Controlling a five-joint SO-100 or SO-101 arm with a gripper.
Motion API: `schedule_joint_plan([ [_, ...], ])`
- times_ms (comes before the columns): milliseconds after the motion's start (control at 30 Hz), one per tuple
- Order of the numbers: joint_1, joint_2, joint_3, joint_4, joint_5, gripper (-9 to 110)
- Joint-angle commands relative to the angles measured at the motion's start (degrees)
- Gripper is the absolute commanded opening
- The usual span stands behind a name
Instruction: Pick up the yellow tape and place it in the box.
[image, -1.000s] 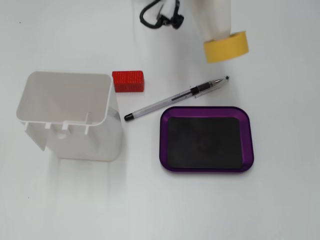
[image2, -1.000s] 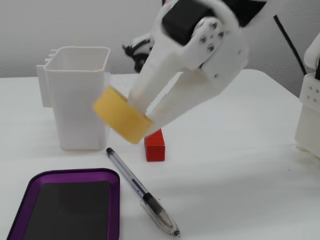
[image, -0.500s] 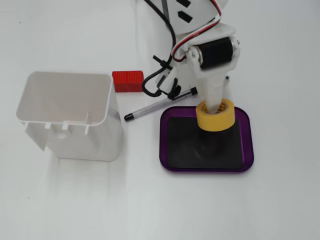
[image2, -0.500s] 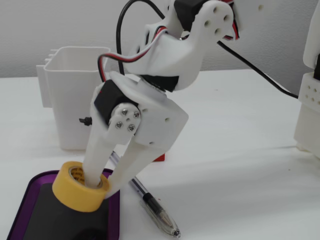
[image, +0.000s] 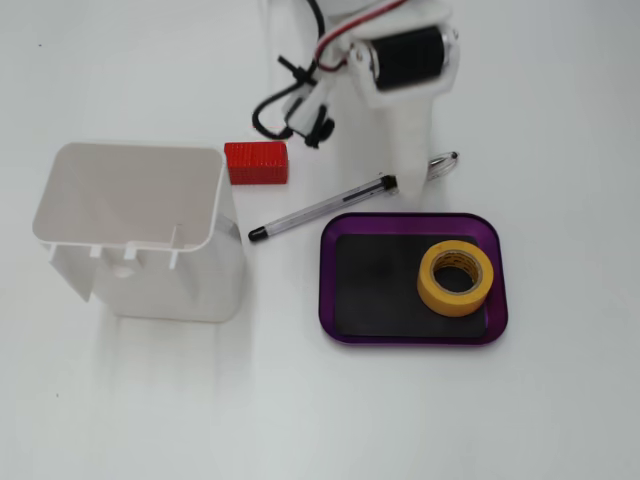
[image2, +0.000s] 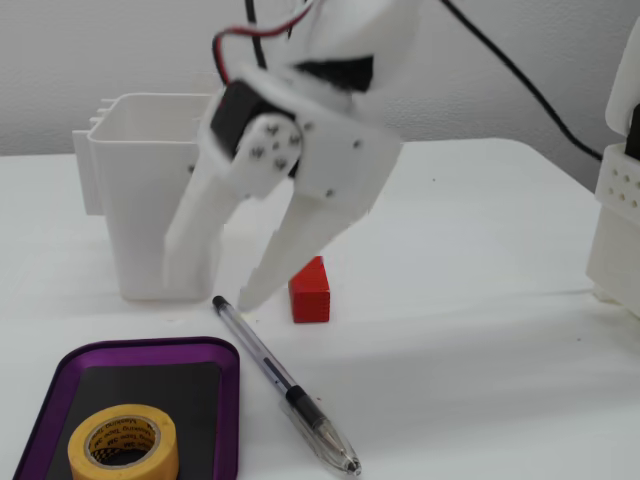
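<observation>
The yellow tape (image: 433, 286) lies flat inside the purple box (image: 410, 220), on the right part of its black base. In the other fixed view the tape (image2: 108, 468) sits at the near end of the box (image2: 150, 348). My white gripper (image2: 210, 295) is open and empty. It hangs with its fingertips well above the table, beyond the box's far edge, near the pen's tip. From above, the gripper (image: 405, 175) shows just past the box's far rim, clear of the tape.
A clear pen (image: 320, 210) lies diagonally beside the box, also seen in the other fixed view (image2: 280, 380). A red block (image: 256, 162) and a tall white container (image: 140, 230) stand left of it. A white structure (image2: 615, 200) stands at the right edge.
</observation>
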Motion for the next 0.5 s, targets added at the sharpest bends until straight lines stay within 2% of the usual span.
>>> schedule_joint_plan([
  [0,0.2,14.9,-3.8,9.8,0.5,15],
  [133,0.1,31.4,-2.7,21.5,0.7,15],
  [233,0.2,42.9,3.8,29.7,2.7,15],
  [367,1.1,56.2,20.3,29.4,6.2,15],
  [467,1.1,65.0,36.9,23.2,6.6,15],
])
